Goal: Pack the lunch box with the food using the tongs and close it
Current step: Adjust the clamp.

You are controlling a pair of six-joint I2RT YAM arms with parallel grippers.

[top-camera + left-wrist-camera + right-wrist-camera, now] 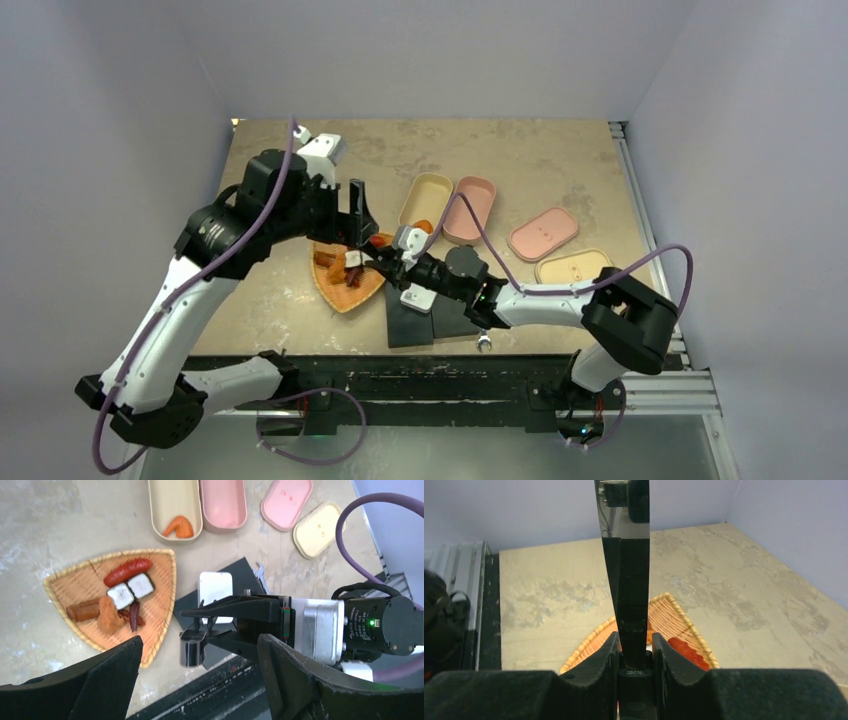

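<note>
Right end effector (pixel 634 652) grips the tongs (pixel 631 580), held up level for the left end effector to take; left end effector (pixel 200 645) hangs wide open near it.

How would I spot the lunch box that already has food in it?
Beyond the woven tray stand two open boxes side by side. It is the cream lunch box, left of the pink lunch box. Only it holds an orange food piece.
</note>
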